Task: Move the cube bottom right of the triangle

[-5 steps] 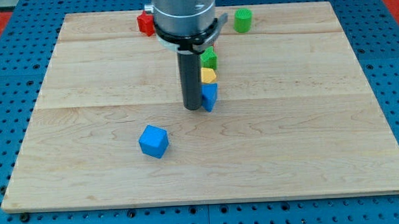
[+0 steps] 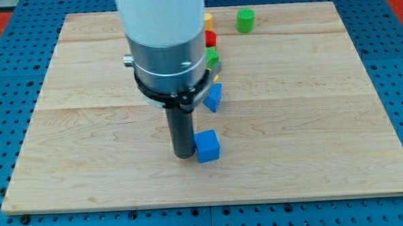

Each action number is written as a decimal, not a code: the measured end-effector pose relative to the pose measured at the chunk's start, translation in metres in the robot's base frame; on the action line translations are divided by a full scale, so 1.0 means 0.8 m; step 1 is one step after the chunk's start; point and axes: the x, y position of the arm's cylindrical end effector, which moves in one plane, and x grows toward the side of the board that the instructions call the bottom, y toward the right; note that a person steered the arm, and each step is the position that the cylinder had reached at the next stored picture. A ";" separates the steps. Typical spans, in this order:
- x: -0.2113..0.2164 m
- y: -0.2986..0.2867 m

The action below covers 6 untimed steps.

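Note:
A blue cube [image 2: 207, 146] sits on the wooden board near the view's bottom centre. My tip [image 2: 183, 154] touches the cube's left side. A blue triangular block [image 2: 214, 97] lies just above and slightly right of the cube. The arm's wide body hides the board behind the rod.
A green block [image 2: 213, 57], a red block [image 2: 210, 38] and a yellow block [image 2: 208, 20] show partly beside the arm, above the triangle; a sliver of yellow [image 2: 216, 78] shows there too. A green cylinder [image 2: 245, 20] stands at the view's top right. The board's bottom edge [image 2: 212, 202] is near.
The blue cube has slid to the view's right, from lower left of the triangle to just below it. My tip has moved toward the view's bottom and now rests against the cube's left side.

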 end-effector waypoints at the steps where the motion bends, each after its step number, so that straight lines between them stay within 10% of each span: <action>1: 0.020 0.000; 6: -0.036 0.052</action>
